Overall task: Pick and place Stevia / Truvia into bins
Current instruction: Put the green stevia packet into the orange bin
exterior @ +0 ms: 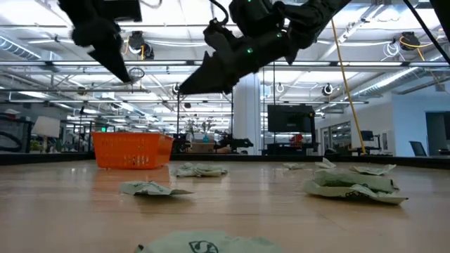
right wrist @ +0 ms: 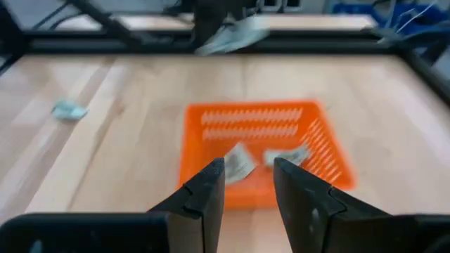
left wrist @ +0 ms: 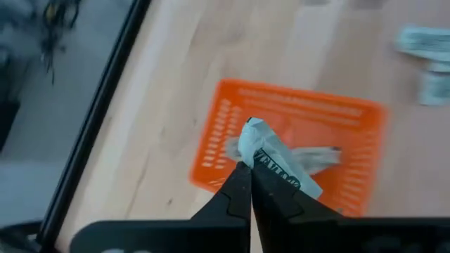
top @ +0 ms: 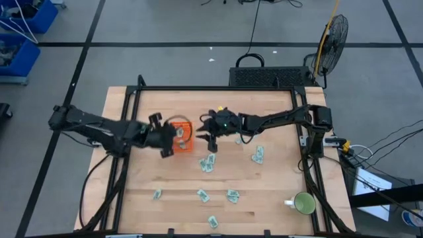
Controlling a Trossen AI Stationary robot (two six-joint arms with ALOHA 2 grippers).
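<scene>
Sachets (top: 208,163) of pale green and white paper were recorded in the high view, scattered over the wooden table (top: 277,205) below and right of the orange bin (top: 183,137); a green mug (top: 304,203) was noted near the table's lower right corner. The left gripper (top: 173,137) was placed at the bin's left edge, the right gripper (top: 206,137) just beside its right edge.

Low view: both grippers were held well above the table, the bin standing at the left, crumpled sachets lying in the foreground.

Left wrist view: one sachet (left wrist: 275,160) was pinched between closed fingers (left wrist: 235,188), directly over the bin, where another sachet lay.

Right wrist view: fingers (right wrist: 209,188) were parted narrowly and nothing was held; two sachets (right wrist: 239,163) were seen inside the bin beyond them.
</scene>
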